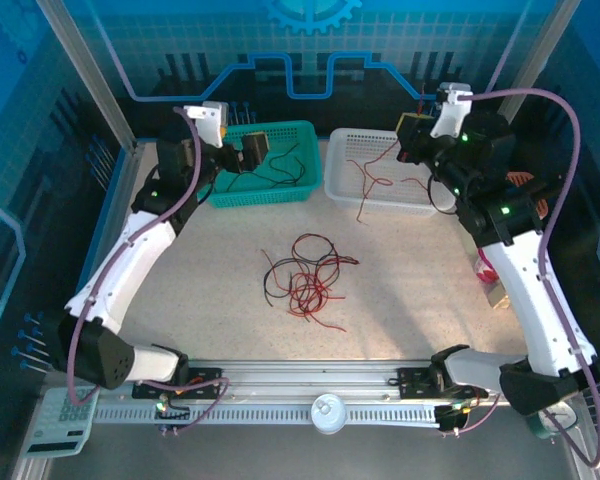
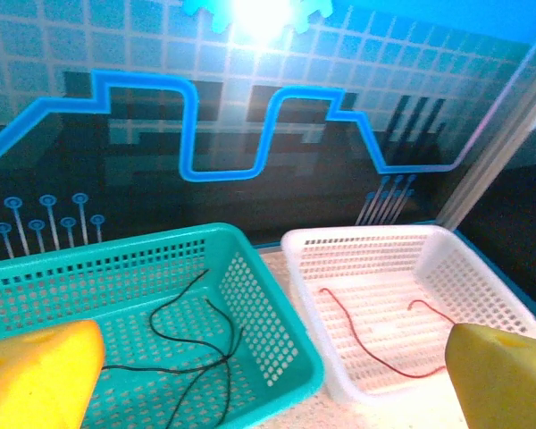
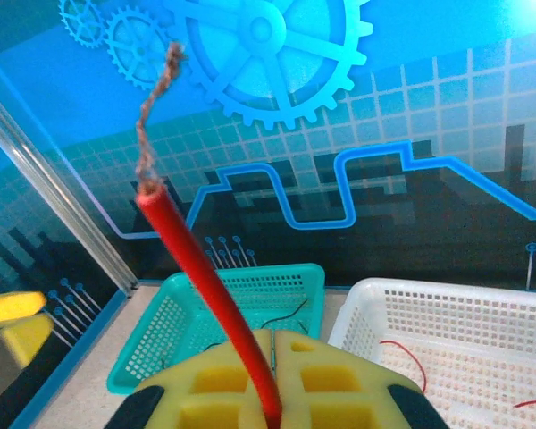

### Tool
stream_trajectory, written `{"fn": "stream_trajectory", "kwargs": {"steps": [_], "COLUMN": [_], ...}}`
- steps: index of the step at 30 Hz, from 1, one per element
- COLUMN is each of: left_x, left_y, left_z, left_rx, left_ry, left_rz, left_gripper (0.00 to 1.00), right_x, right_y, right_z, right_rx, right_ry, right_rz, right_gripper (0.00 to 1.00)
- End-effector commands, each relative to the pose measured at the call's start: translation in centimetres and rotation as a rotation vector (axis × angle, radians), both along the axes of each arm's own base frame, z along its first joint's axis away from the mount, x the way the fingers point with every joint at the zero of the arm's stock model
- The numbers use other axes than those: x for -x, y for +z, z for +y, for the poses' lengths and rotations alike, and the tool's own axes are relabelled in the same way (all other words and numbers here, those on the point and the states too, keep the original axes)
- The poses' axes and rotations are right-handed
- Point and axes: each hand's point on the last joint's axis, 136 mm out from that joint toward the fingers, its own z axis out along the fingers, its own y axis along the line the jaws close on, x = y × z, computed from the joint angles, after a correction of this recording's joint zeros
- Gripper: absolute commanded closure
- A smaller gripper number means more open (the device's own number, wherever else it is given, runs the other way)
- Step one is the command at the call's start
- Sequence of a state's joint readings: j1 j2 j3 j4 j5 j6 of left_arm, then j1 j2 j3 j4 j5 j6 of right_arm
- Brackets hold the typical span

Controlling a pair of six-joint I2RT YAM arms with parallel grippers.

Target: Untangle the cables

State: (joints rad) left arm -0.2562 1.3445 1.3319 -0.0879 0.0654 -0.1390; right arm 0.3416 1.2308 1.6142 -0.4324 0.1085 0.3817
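A tangle of red and black cables (image 1: 305, 277) lies in the middle of the table. My left gripper (image 1: 243, 150) hangs over the teal basket (image 1: 280, 190), open wide with nothing between its yellow fingers (image 2: 36, 375). Below it, loose black cables (image 2: 196, 349) lie in the teal basket (image 2: 259, 295), and a red cable (image 2: 375, 344) lies in the white basket (image 2: 482, 268). My right gripper (image 3: 275, 393) is shut on a red cable (image 3: 196, 277) whose bare stranded tip points up. It hovers at the white basket's (image 1: 342, 185) far right corner.
Both baskets sit side by side at the back of the table. A calculator (image 1: 60, 420) and a white round cap (image 1: 328, 412) lie by the front rail. A small box (image 1: 495, 285) stands at the right edge. Blue panels wall in the workspace.
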Motion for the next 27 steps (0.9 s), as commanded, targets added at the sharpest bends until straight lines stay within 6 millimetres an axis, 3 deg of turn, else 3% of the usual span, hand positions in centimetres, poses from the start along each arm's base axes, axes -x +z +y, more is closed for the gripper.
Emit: {"fn": "stream_trajectory", "kwargs": {"steps": [1, 9, 18, 22, 27], "left_x": [2.1, 3.8, 4.7, 4.8, 4.9], "left_y": [1.4, -0.8, -0.9, -1.0, -1.3], "left_z": [-1.3, -4.0, -5.5, -5.9, -6.3], "left_rx": [0.055, 0.111, 0.15, 0.152, 0.156], "left_ry": [-0.058, -0.108, -0.128, -0.13, -0.136], "left_rz": [-0.023, 0.047, 0.034, 0.037, 0.042], "left_gripper": [0.01, 0.01, 0.01, 0.01, 0.01], "right_x": [-1.1, -4.1, -8.5, -11.1, -15.1], "right_y": [2.9, 4.0, 4.4, 3.7, 0.8], "right_z": [-0.1, -1.4, -2.0, -1.2, 0.8], "right_rx": [0.01, 0.039, 0.169, 0.229, 0.314], "right_ry": [-0.062, -0.274, -0.534, -0.612, -0.605], "right_rz": [-0.096, -0.161, -0.253, -0.291, -0.261], "right_gripper": [1.0, 1.0, 1.0, 1.0, 1.0]}}
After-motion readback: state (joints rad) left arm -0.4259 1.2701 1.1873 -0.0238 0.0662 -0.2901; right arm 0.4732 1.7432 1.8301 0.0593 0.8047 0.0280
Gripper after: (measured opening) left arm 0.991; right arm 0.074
